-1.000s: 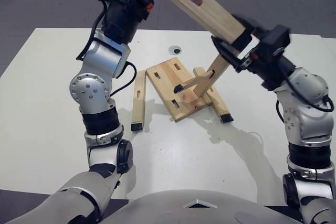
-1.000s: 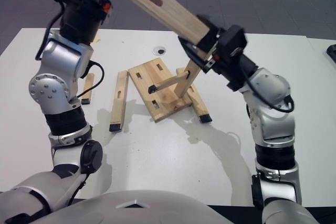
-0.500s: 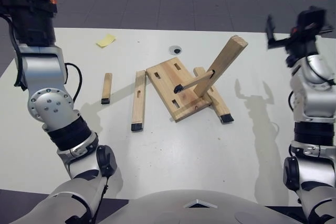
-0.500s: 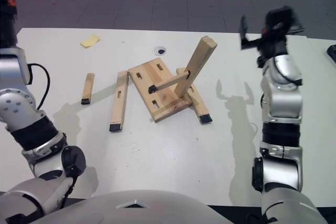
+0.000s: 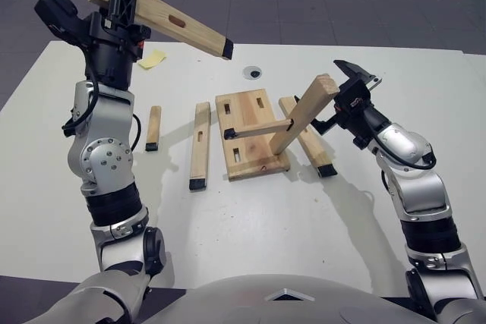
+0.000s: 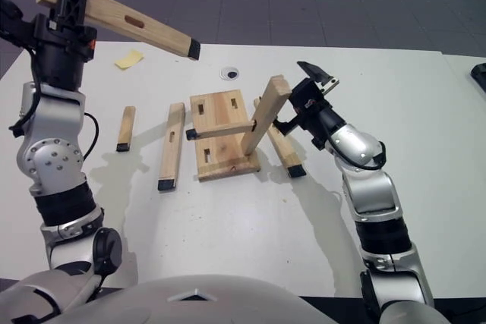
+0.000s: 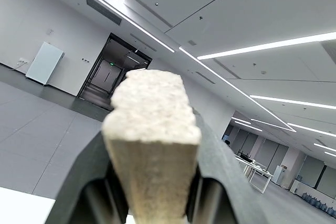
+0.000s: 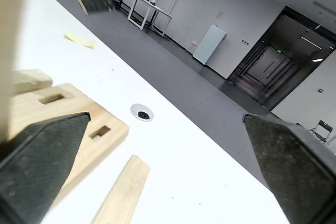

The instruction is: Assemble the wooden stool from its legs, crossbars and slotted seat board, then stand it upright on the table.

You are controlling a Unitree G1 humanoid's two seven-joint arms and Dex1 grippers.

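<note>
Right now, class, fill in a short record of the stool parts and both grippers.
left gripper: shut on held leg, raised above the table
right gripper: open, beside standing leg
seat board: lying on table; standing leg tilted on it, long crossbar jutting from that leg
loose parts: loose leg and short crossbar left of board; other leg right of it

silver-grey segmented arms [image 5: 106, 161] with round screw-dotted joints, black ribbed collars, black wrist housings, and a looping black cable [image 5: 137, 128].
</note>
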